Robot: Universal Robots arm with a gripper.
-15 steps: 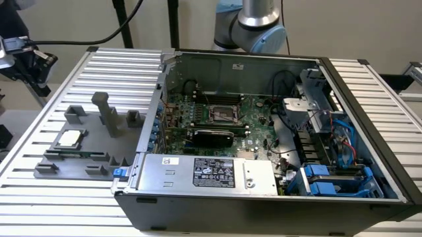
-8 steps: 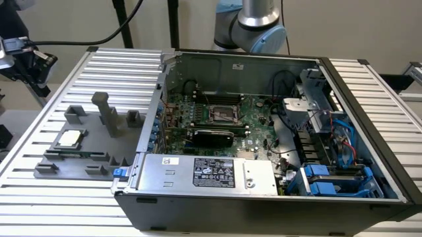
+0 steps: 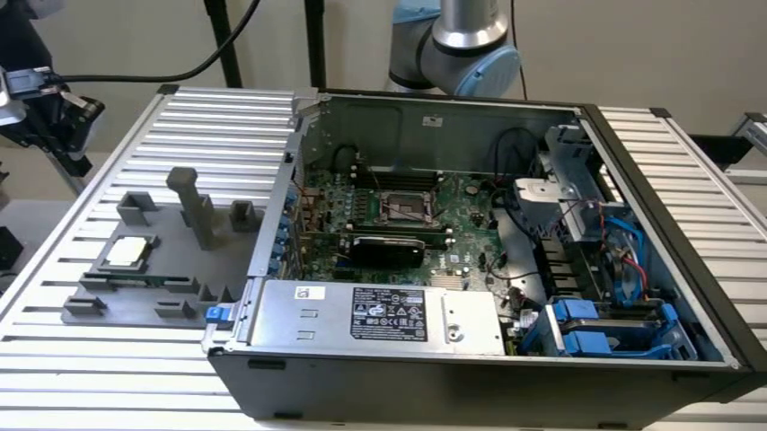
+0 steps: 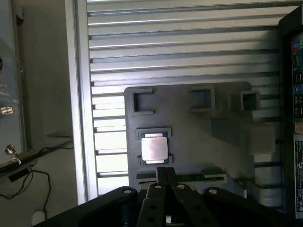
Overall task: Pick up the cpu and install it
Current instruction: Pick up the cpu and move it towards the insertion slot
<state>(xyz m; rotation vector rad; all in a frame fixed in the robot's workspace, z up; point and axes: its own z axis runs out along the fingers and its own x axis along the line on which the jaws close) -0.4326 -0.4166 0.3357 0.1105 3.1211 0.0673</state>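
The cpu (image 3: 128, 253), a small square chip with a pale silver top, lies in a holder on the grey fixture plate (image 3: 168, 274), at the exterior view's left beside the open computer case. In the wrist view the cpu (image 4: 154, 148) sits just ahead of my gripper (image 4: 165, 171). The gripper's dark fingers are shut together with nothing between them, and it hangs well above the plate. Inside the case, the dark square socket (image 3: 405, 208) with its metal frame sits on the motherboard.
The open case (image 3: 671, 180) stands on a ribbed aluminium table (image 3: 96, 359). A silver power supply box (image 3: 372, 314) lies along its near wall, with cables and blue drive bays (image 3: 599, 328) at the exterior view's right. Grey posts (image 3: 192, 206) rise from the fixture plate.
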